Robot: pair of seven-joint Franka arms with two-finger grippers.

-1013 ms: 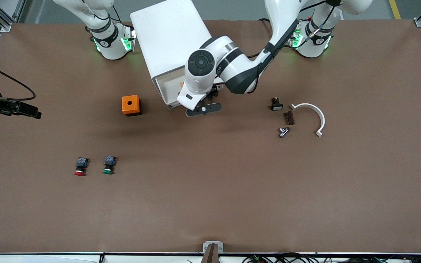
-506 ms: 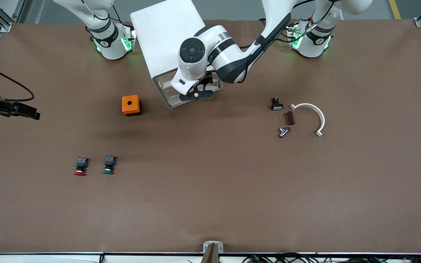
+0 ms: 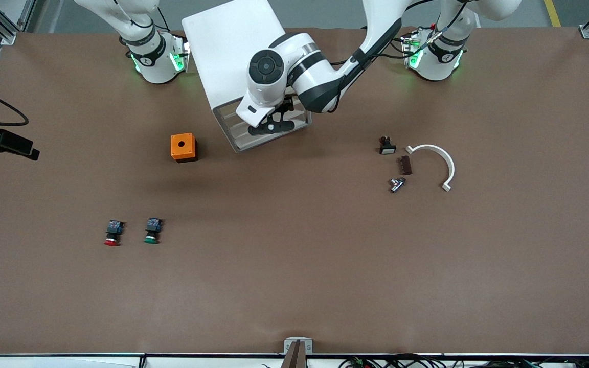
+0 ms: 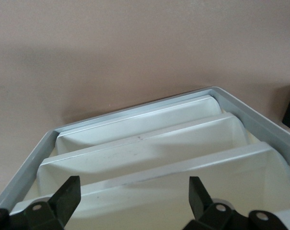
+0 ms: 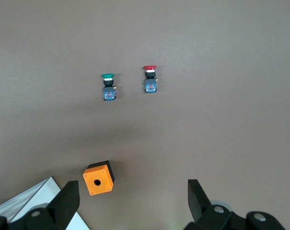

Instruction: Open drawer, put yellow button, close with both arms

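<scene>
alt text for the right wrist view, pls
The open right gripper hangs over bare brown table, holding nothing. Below it lie a green-capped button and a red-capped button side by side, an orange box with a round hole on top, and a white cabinet corner at the frame's edge.

The box [image 3: 183,147] stood beside the cabinet [image 3: 238,56], toward the right arm's end; two buttons [image 3: 113,232] lay nearer the camera.

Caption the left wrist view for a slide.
Open left gripper hovering over the stepped fronts of the boxy white plastic drawer cabinet on the brown table.
</scene>
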